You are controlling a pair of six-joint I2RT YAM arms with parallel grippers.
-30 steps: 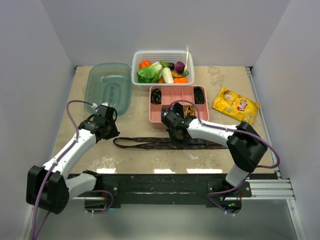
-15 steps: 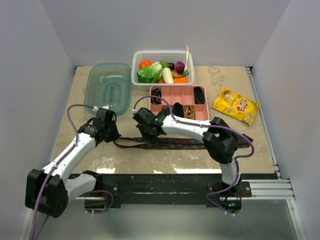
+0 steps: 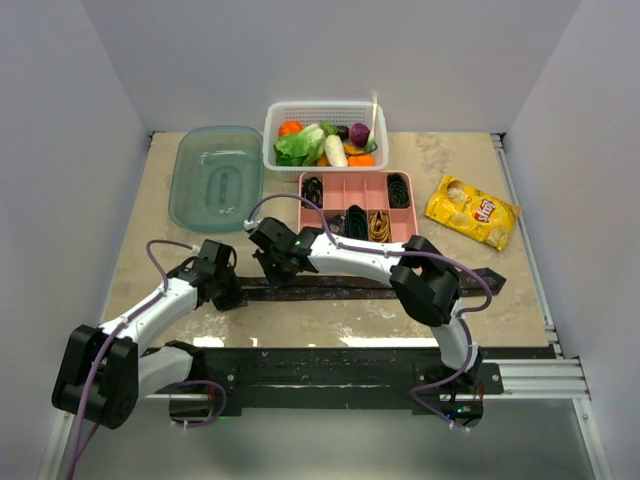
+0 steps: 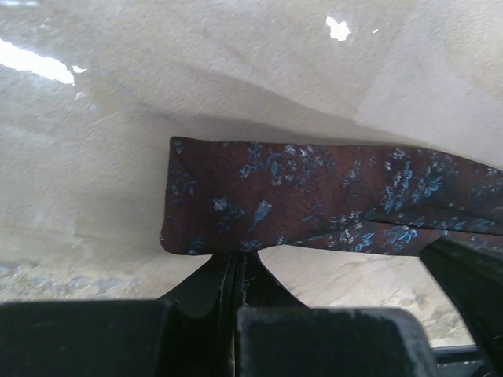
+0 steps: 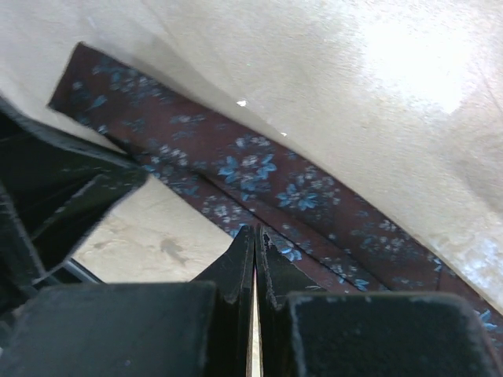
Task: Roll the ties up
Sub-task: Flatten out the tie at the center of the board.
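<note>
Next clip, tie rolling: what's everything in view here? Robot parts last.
tie: one, maroon with blue flowers, flat across the table's front
coils: four, three black and one gold, in the tray
tray: one, pink, behind the tie
basket: one, white, back centre
vegetables: several, mixed colours, in the basket
tub: one, translucent teal, back left
chip bag: one, yellow, right of the tray
table: one, beige
left gripper: one, black, shut on the tie's left end
right gripper: one, black, shut, tips at the tie's edge, close to the left gripper
</note>
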